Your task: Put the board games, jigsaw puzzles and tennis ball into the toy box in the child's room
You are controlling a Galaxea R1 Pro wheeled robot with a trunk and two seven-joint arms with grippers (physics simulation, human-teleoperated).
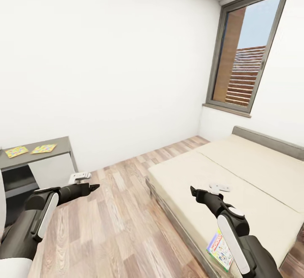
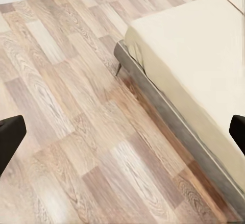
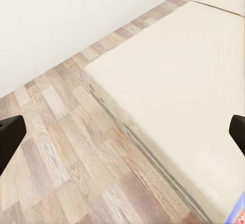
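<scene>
Two jigsaw puzzles (image 1: 16,151) (image 1: 44,148) lie flat on the grey table (image 1: 61,143) at the left. One board game (image 1: 219,250), green-edged with busy print, rests on the beige bed (image 1: 253,172) near its front edge, partly behind my right forearm; its corner (image 3: 239,216) peeks into the right wrist view. My left gripper (image 1: 90,187) (image 2: 122,134) hangs open over the wood floor beside the bed. My right gripper (image 1: 193,191) (image 3: 122,132) is open above the mattress edge. Both are empty. The toy box and tennis ball are out of view.
A grey bed frame (image 2: 168,117) runs along the plank floor (image 1: 118,223) between table and bed. A white wall (image 1: 105,58) stands ahead, with a tall dark-framed window (image 1: 245,54) above the grey headboard (image 1: 270,140).
</scene>
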